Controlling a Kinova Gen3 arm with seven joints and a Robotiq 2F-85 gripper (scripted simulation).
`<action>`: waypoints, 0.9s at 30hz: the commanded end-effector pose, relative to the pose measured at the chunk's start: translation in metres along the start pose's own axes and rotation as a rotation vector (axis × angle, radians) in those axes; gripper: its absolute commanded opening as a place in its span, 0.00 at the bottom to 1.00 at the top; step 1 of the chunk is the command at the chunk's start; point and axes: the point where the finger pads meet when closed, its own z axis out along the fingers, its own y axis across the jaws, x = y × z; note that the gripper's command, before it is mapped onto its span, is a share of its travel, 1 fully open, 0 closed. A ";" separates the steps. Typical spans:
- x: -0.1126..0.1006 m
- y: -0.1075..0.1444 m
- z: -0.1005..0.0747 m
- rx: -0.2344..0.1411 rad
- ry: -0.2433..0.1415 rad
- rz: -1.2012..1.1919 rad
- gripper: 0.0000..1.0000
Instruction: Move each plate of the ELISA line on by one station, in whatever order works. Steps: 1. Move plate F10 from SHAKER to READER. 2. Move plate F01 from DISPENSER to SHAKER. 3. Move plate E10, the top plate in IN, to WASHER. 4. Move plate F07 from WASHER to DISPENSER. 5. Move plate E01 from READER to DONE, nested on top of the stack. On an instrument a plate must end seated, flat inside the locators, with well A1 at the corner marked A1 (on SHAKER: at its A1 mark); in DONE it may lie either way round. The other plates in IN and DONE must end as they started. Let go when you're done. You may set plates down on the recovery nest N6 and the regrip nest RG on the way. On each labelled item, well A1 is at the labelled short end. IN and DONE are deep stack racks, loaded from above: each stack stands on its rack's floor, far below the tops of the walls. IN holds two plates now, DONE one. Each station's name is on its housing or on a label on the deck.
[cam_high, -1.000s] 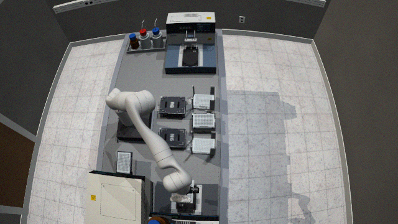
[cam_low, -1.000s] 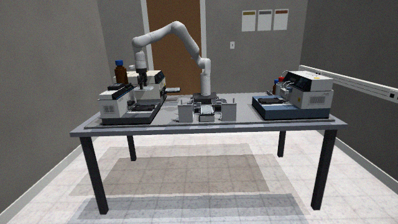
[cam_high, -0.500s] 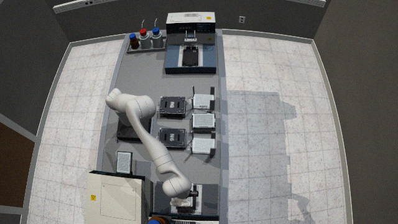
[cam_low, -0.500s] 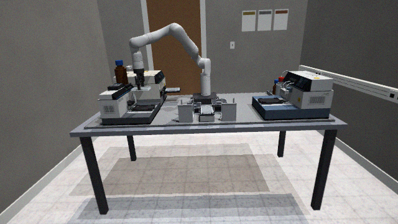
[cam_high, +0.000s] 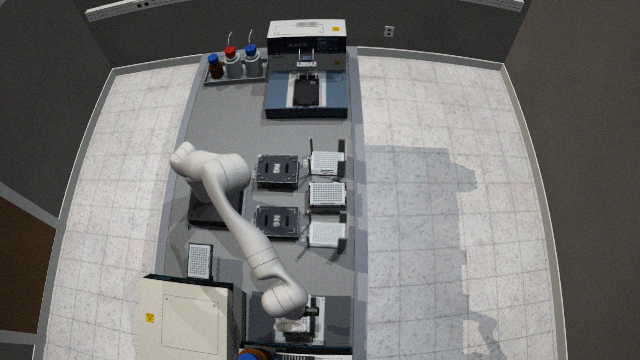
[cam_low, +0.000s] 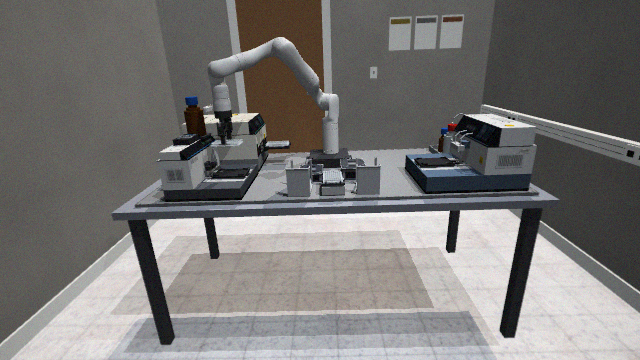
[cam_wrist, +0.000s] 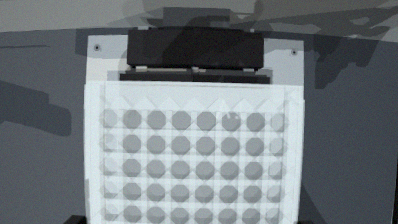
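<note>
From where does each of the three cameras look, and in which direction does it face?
Top: hangs above the grey table and faces straight down; it shows the whole white arm.
Exterior: stands before the table's long side and faces the brown door; it shows the arm and pincer.
Wrist: sits on the wrist and faces down onto the white well plate held in the pincer; dark fingertips barely show at the bottom edge.
Shared: top and wrist both see this plate.
</note>
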 end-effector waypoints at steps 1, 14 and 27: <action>0.000 -0.001 0.006 0.006 -0.003 -0.004 0.94; 0.000 -0.001 0.021 0.006 -0.002 -0.003 0.94; 0.000 -0.001 0.038 0.006 -0.002 -0.003 0.94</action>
